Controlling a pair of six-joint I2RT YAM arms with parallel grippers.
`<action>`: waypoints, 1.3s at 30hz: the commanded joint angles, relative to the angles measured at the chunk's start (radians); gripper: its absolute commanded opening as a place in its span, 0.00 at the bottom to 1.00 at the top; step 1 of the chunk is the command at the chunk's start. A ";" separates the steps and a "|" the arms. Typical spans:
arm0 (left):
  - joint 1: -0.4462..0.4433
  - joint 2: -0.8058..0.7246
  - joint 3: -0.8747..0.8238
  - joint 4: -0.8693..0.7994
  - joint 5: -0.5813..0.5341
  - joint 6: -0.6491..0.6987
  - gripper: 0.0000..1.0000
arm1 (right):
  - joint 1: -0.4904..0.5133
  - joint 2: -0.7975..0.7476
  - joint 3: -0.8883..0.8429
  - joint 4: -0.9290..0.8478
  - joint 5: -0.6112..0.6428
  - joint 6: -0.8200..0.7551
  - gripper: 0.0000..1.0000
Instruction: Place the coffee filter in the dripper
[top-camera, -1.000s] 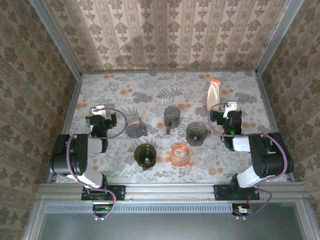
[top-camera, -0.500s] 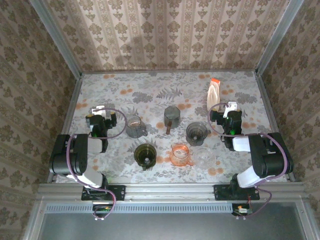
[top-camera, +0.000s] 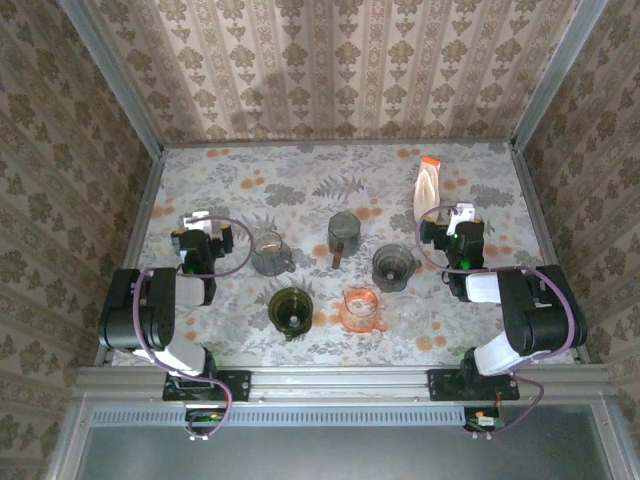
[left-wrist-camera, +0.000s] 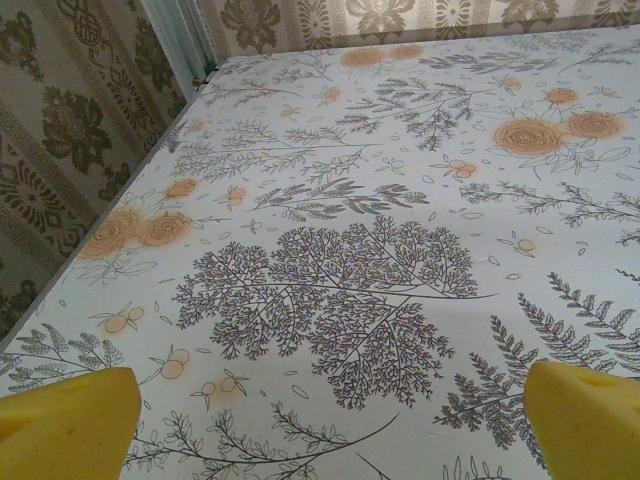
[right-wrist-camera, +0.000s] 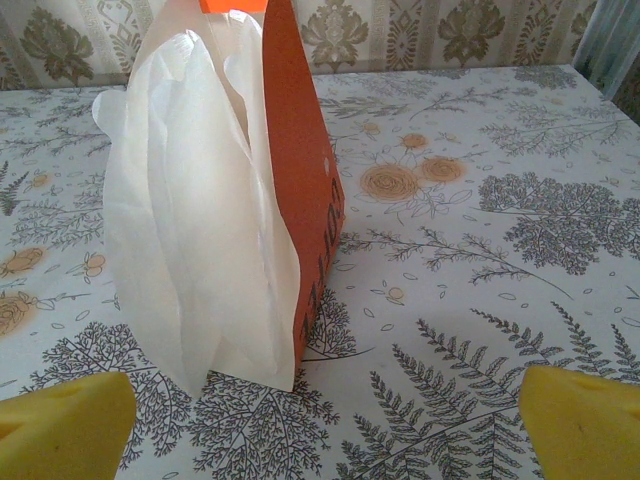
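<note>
nothing has moved: both arms sit folded low, left pincer and right pincer gaping, empty. coffee filter stands in its orange holder at far right of the floral surface, wallpapered walls around.

No legible text, label or number found. Orange filter box: dark printed marks run down its side face, seen at a steep angle, too small to read.

Filter box upright just ahead of right pincer
</note>
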 joint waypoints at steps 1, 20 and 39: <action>-0.004 -0.002 0.018 0.013 0.008 0.018 1.00 | -0.005 0.005 0.009 -0.004 -0.015 -0.008 1.00; -0.036 -0.093 -0.068 0.100 -0.103 0.018 1.00 | -0.009 -0.113 0.118 -0.298 -0.042 -0.010 1.00; -0.060 -0.360 0.116 -0.372 -0.371 -0.332 1.00 | 0.022 -0.215 0.287 -0.759 0.285 0.395 1.00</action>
